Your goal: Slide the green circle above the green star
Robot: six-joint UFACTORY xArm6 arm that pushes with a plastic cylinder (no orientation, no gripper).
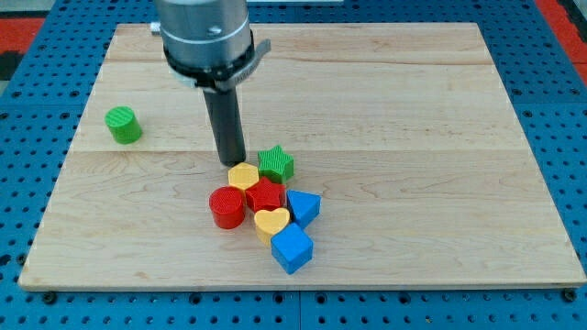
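Observation:
The green circle (122, 125) stands alone near the board's left edge. The green star (276, 164) sits at the middle of the board, at the top right of a cluster of blocks. My tip (232, 162) rests on the board just left of the green star and just above the yellow hexagon (244, 176). It is far to the right of the green circle.
The cluster below the star holds a red star-like block (265, 195), a red circle (227, 207), a yellow heart (271, 223), a blue triangle (304, 207) and a blue cube (292, 249). The wooden board (413, 119) lies on a blue pegged surface.

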